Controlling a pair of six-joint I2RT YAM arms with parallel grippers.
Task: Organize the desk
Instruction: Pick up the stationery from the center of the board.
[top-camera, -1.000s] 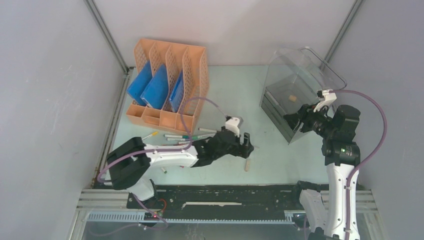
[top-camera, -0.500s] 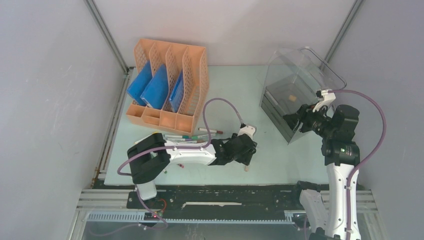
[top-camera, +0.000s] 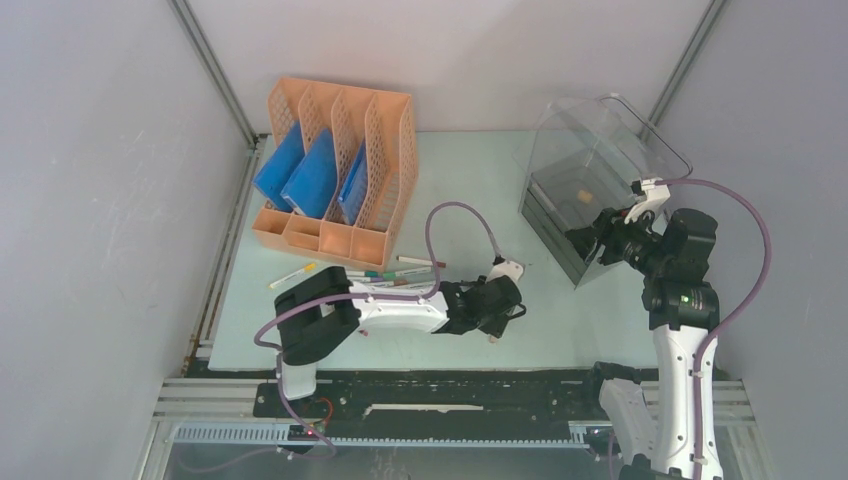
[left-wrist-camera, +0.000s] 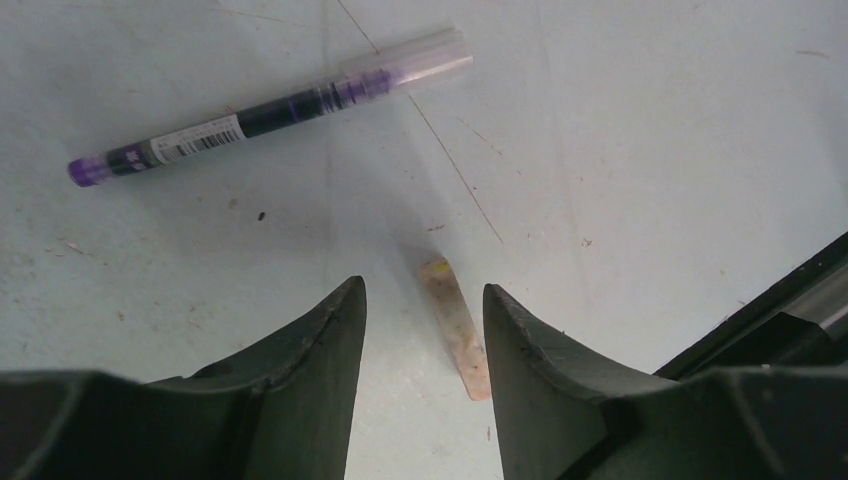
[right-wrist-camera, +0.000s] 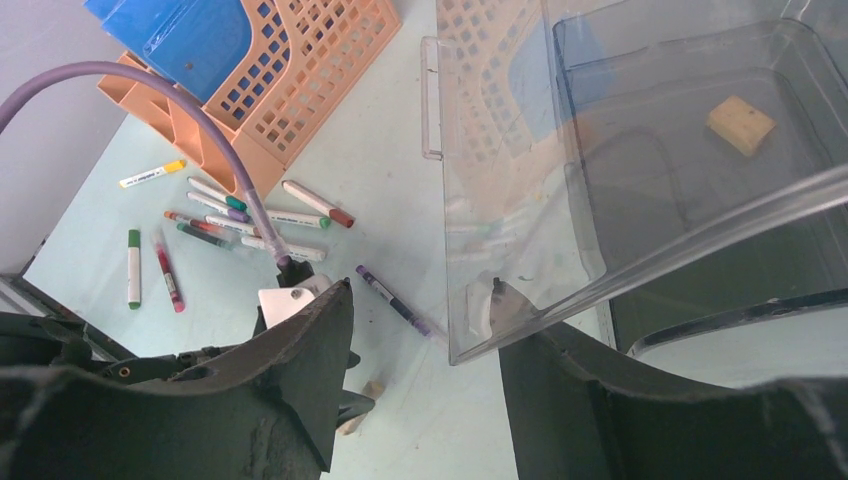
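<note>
While the top view only shows the left arm lying low across the near part of the desk (top-camera: 470, 170), its wrist cam gives the detail. The left gripper (left-wrist-camera: 422, 290) has its jaws at a medium gap, straddling a small beige strip (left-wrist-camera: 455, 325) that lies flat on the desk. There's clear space on one side. The strip's near end runs right up to the other finger, and I can't tell if they touch. It isn't lifted.

A purple pen (left-wrist-camera: 270, 105) lies just beyond the strip, apart from it. The black rail (left-wrist-camera: 790, 310) cuts across the corner of that view. From above, the strip is barely a speck at the gripper's near edge.

The right gripper (right-wrist-camera: 418, 300) has its jaws standing apart at the near edge of the clear drawer box (top-camera: 590, 170). The corner of the box's clear panel (right-wrist-camera: 480, 320) sits between the fingers, close to one and well off the other, so no clamp is visible. Only the right wrist cam shows this, since the top view has the wrist blocking it.

That cam also shows a tan block (right-wrist-camera: 741, 124) inside the box, and loose pens (right-wrist-camera: 230, 215) scattered near the orange rack (top-camera: 335, 165), which holds blue folders (top-camera: 300, 175).

The desk spans the whole floor between the grey walls, with the rack far left and the box far right.
</note>
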